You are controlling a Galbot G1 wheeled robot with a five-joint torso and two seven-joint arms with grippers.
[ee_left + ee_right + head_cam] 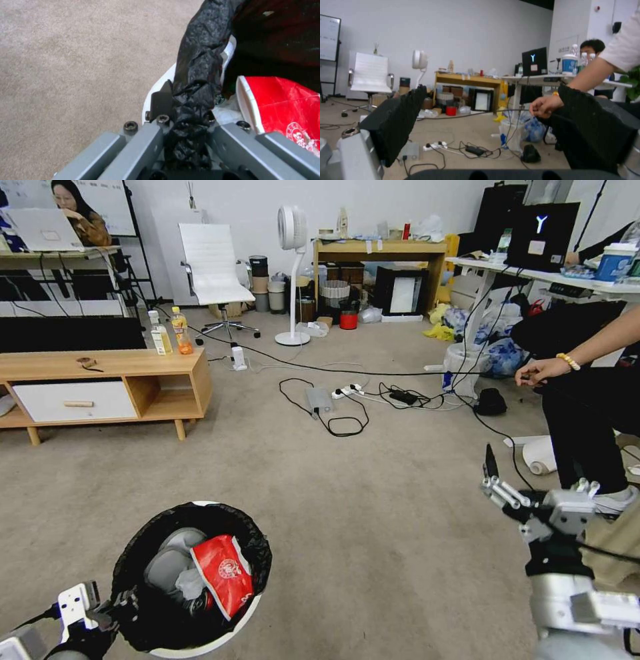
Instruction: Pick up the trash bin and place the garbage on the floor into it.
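Plastic bin: trash bin (200, 640), white and round, lined with a crinkly black bag (196, 75); likely light but wide, best held at its rim.
Left gripper (185, 120): clenched on the bagged rim, bin directly ahead of its fingers.
Contents: red packet (223, 573) and pale litter inside, just beyond the pincer.
Right gripper (480, 130): released, empty, raised well apart from the bin.

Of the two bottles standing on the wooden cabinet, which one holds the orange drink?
The orange bottle, the one nearer the cabinet's right end. Its neighbour, the clear bottle, stands just left of it and looks pale, with a white cap.
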